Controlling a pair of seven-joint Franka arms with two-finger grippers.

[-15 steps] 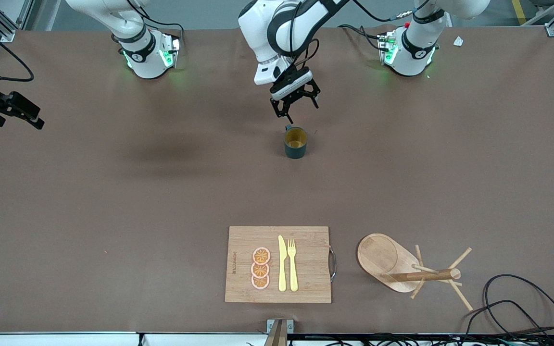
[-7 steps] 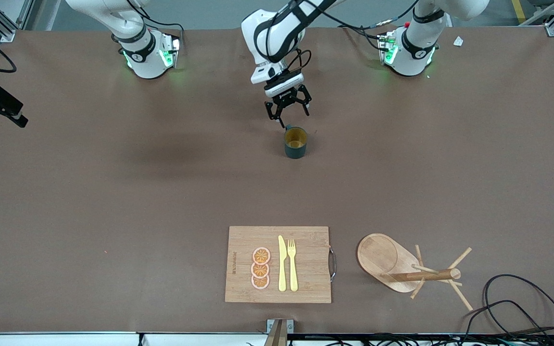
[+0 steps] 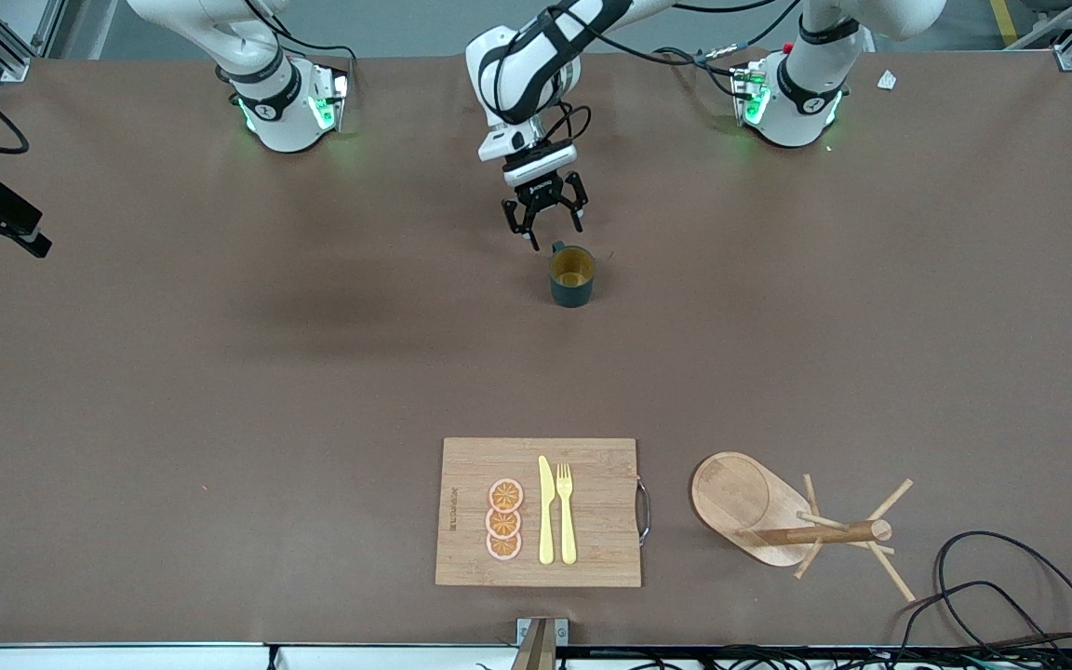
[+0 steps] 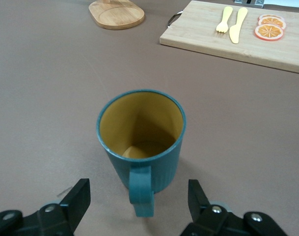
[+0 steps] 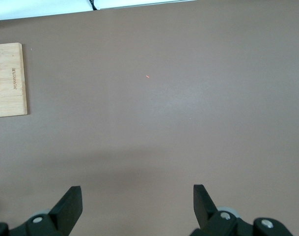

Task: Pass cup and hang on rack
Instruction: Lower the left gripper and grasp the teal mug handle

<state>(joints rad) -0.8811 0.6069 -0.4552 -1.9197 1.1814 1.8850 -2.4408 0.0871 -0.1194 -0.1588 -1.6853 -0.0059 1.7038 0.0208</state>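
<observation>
The cup [image 3: 572, 275], dark teal with a yellow inside, stands upright mid-table, nearer the robots' bases. Its small handle [image 4: 141, 194] points toward the bases. My left gripper [image 3: 550, 233] hangs low just by that handle. In the left wrist view the left gripper [image 4: 139, 194] is open, one finger on either side of the handle and neither touching it. The rack [image 3: 731, 493], a light wooden mug tree with thin pegs, stands near the front camera toward the left arm's end. My right gripper [image 5: 137, 196] is open over bare table at the right arm's end, holding nothing.
A bamboo cutting board [image 3: 592, 465] lies near the front edge, beside the rack, carrying a yellow knife [image 3: 545, 512], a fork [image 3: 566, 512] and three orange slices [image 3: 504, 519]. Black cables [image 3: 992, 596] loop at the table corner by the rack.
The left gripper has come down and drawn in toward the cup's handle, and its fingers have narrowed a little. The right gripper has drifted outward toward its end of the table.
</observation>
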